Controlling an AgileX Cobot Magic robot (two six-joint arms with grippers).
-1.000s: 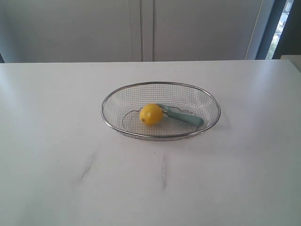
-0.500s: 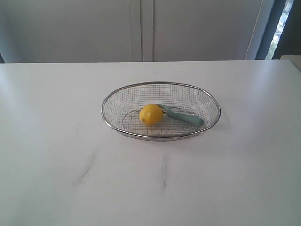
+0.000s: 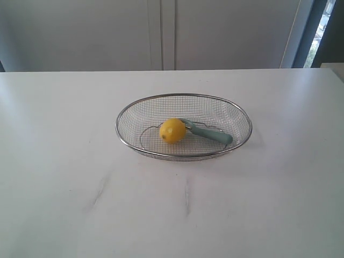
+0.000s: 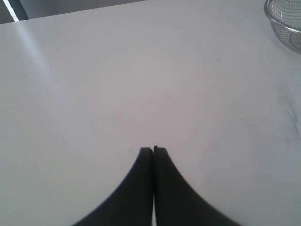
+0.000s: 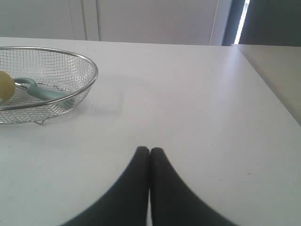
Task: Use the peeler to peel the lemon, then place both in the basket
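Observation:
The yellow lemon [image 3: 172,130] lies inside the wire-mesh basket [image 3: 124,115] at the table's middle. Beside it in the basket rests the teal peeler [image 3: 210,135], its head touching the lemon. The right wrist view shows the basket [image 5: 89,66], a slice of the lemon [image 5: 3,86] and the peeler [image 5: 44,94] some way off from my right gripper [image 5: 150,149], which is shut with nothing in it. My left gripper [image 4: 153,149] is also shut and empty above bare table, with only the basket's rim [image 4: 277,23] at the frame's corner. Neither gripper appears in the exterior view.
The white table [image 3: 80,177] stretches wide around the basket. Grey cabinet doors [image 3: 161,32] stand behind its far edge. In the right wrist view the table's edge [image 5: 265,80] runs close by, with a second pale surface [image 5: 282,70] beyond it.

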